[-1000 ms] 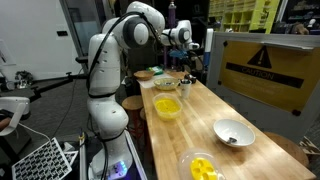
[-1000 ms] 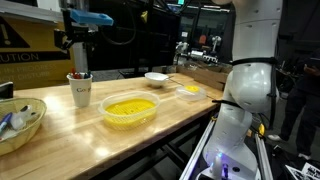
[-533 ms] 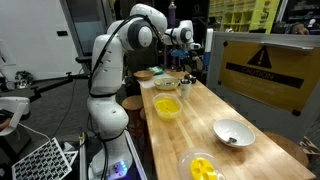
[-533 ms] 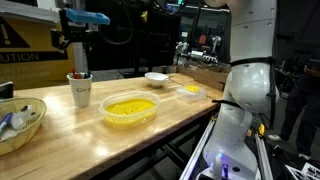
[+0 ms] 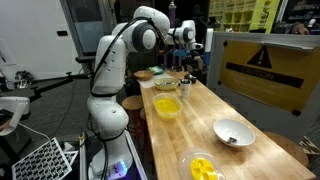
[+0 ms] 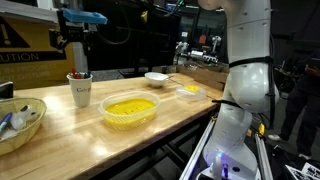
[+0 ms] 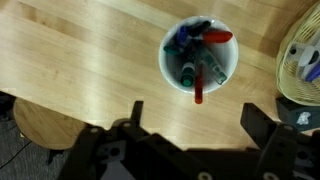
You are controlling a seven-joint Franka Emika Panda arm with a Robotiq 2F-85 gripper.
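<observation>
Entry one, pincer (image 7: 192,112): I read the jaws as spread wide and holding nothing, hanging straight above the cup. Entry two, white cup (image 7: 164,60): upright on the bench (image 7: 90,50), packed with markers (image 7: 188,42) that stand at slants; a red marker (image 7: 198,90) leans out over the rim on the pincer's side. My worry: if I come down off-centre, a finger may strike the rim or that red marker and tip the cup. Entry three, basket (image 7: 287,60): just beside the cup, so I think the finger on that side could snag its weave. Entry four, bench edge over the stool (image 7: 40,130): spilled markers would likely roll off here. Entry five, yellow bowl (image 6: 130,120): near the cup in an exterior view, so it could catch anything knocked over.
</observation>
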